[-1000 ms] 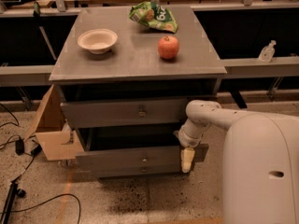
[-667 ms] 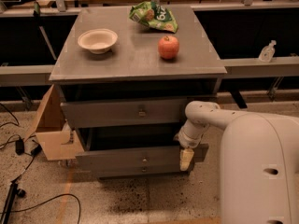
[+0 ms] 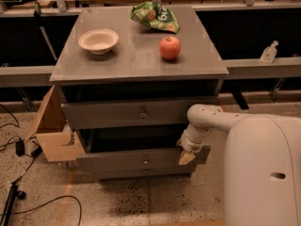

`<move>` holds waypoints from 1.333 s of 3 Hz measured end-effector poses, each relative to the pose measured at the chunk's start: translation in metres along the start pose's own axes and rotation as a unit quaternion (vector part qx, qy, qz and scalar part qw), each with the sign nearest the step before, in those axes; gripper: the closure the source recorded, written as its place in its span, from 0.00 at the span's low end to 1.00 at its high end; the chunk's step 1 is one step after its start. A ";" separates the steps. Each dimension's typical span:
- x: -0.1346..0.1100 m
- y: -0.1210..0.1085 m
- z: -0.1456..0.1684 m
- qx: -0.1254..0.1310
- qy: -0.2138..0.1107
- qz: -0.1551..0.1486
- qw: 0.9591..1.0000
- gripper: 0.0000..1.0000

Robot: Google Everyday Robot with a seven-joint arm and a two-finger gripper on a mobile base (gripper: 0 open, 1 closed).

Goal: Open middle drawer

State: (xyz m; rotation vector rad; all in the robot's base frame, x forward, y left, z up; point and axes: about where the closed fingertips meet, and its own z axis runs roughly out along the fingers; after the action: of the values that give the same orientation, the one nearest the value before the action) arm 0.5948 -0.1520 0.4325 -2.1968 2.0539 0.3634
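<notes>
The grey cabinet (image 3: 136,60) has three grey drawer fronts, each with a small central knob. The middle drawer (image 3: 122,161) stands pulled out a little, with a dark gap above it, under the top drawer (image 3: 117,114). The bottom drawer (image 3: 122,173) shows as a thin strip under it. My gripper (image 3: 186,157) hangs from the white arm (image 3: 207,119) at the right end of the middle drawer's front, its tan tip against the front's right edge, away from the knob (image 3: 146,161).
On the cabinet top lie a white bowl (image 3: 98,40), a red apple (image 3: 170,47) and a green chip bag (image 3: 154,16). An open cardboard box (image 3: 54,133) leans at the cabinet's left. Cables (image 3: 19,147) lie on the floor at left. My white body (image 3: 263,173) fills the lower right.
The gripper has edged slightly down along the middle drawer's right end, its fingers closing. The drawer stands as before.
</notes>
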 end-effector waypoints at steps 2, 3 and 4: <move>-0.009 0.051 0.014 -0.051 -0.021 0.026 0.998 1.00; -0.009 0.052 0.014 -0.051 -0.021 0.026 0.998 0.82; -0.013 0.056 0.000 -0.038 -0.031 0.044 0.998 0.59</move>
State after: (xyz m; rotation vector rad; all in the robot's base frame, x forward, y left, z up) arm 0.5384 -0.1438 0.4397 -2.1125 2.1426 0.5195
